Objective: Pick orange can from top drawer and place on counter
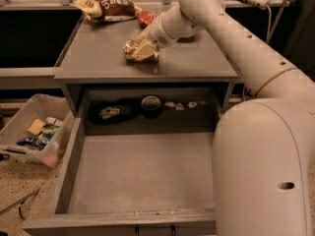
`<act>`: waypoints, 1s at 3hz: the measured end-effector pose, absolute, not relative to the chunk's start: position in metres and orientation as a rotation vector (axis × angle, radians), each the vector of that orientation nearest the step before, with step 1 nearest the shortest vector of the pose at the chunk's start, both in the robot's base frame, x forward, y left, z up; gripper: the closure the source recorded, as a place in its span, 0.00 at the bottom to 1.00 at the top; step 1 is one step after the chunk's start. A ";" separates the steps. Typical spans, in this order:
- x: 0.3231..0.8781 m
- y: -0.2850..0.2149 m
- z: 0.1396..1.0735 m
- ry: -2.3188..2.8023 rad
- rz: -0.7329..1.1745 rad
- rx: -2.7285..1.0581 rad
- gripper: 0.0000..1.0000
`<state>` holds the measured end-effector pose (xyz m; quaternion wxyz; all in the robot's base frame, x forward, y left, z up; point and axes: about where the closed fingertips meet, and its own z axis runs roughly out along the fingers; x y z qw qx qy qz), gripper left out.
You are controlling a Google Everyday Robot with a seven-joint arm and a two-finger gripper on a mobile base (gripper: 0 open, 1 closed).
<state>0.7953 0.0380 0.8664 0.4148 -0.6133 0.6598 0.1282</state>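
Pincer [142, 51] low over the front middle of the table [96, 53], clamped on the orange can [129, 48], one pale finger lying across the can's face. The can rests on the tabletop, tilted, just behind the front edge. The arm [221, 28] reaches in from the right, its wrist angled down and to the left. Below, the top drawer [142, 171] stands pulled out. A brown snack bag [106, 6] and a red packet [146, 17] lie at the table's back.

Viewpoint: high, by the robot's own arm, looking down and forward.
Range: top drawer [142, 173] nearest, counter [93, 58] beyond.
Gripper [142, 51]: mid-counter, clasping the orange can [131, 47].
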 end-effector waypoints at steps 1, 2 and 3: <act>0.795 0.038 0.866 1.658 0.322 -1.541 0.81; 0.795 0.038 0.866 1.658 0.322 -1.541 0.58; 0.795 0.038 0.866 1.658 0.322 -1.541 0.35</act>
